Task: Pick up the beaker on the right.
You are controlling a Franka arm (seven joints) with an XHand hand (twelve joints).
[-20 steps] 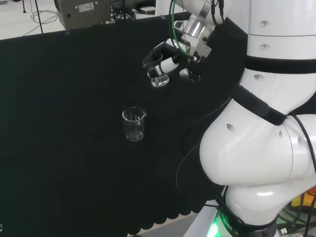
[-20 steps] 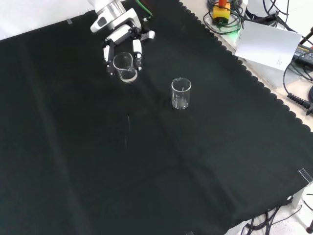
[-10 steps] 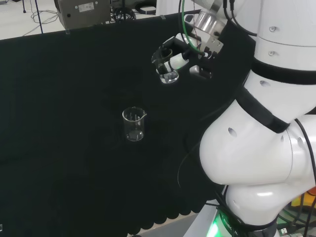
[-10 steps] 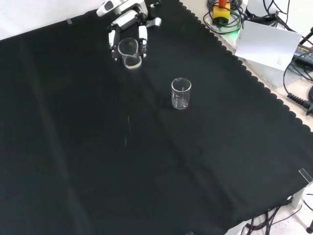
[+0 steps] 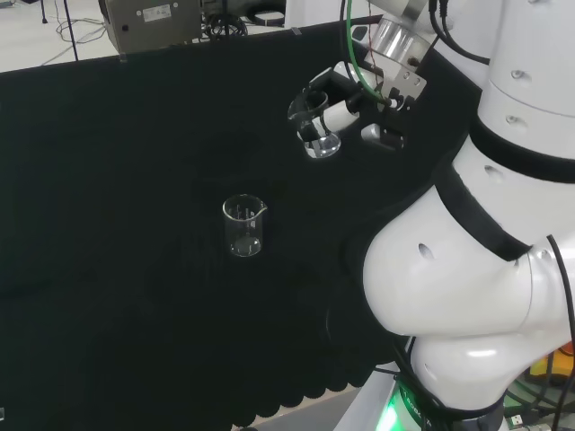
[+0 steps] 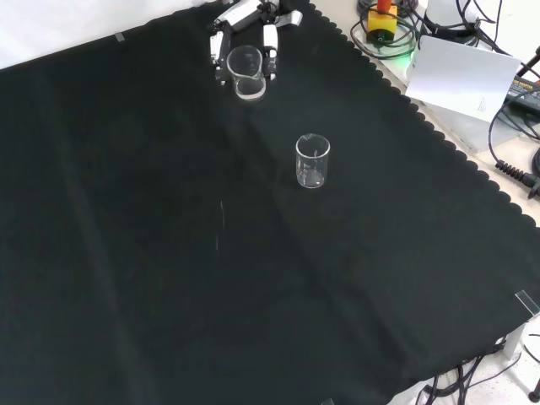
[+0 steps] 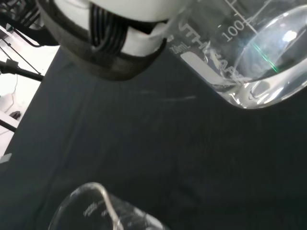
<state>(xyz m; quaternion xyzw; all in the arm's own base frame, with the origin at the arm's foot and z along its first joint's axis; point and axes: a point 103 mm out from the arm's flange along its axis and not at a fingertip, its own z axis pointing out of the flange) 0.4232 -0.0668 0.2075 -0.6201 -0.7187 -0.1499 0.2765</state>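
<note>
Curling around a tilted beaker (image 5: pixel 316 127), the hand (image 5: pixel 346 101) holds it above cloth (image 5: pixel 135 180).

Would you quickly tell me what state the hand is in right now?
Hand: shut on a beaker, fingers curled round it, held clear of the cloth. The other beaker stands untouched.

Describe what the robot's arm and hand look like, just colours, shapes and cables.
The arm is glossy white, built of bulging rounded links with black bands at the joints and small round screw caps. A silver metal cuff joins it to the hand, which mixes black parts with white finger segments. A green cable and thin black cables run down to the wrist. A green light glows at the base.
</note>
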